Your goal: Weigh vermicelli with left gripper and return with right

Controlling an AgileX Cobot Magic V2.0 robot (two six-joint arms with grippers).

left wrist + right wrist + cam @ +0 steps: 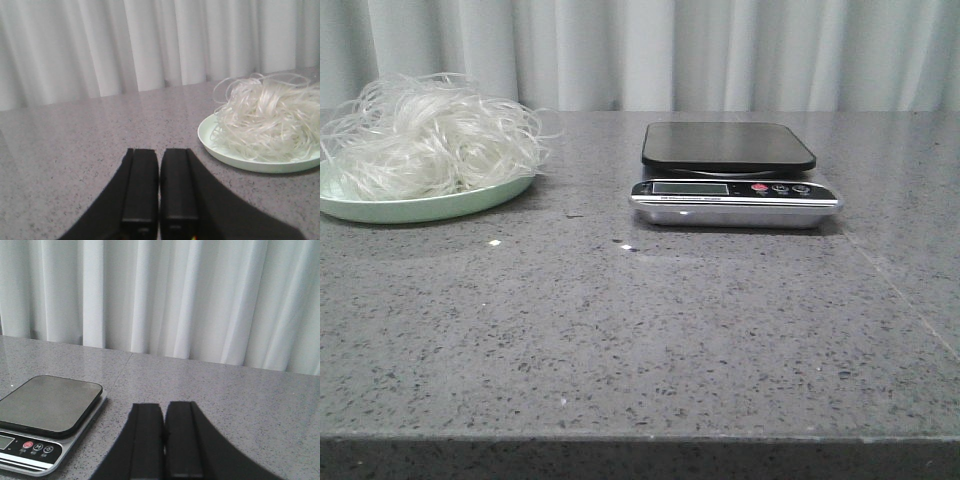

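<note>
The vermicelli is a fluffy tangle of thin whitish strands heaped on a pale green plate at the table's far left. It also shows in the left wrist view on the plate. A kitchen scale with a bare black platform stands at the middle back; it also shows in the right wrist view. My left gripper is shut and empty, low over the table, apart from the plate. My right gripper is shut and empty, beside the scale. Neither gripper shows in the front view.
A grey speckled stone table carries everything. White curtains hang behind its far edge. A few small white crumbs lie on the table in front of the plate and scale.
</note>
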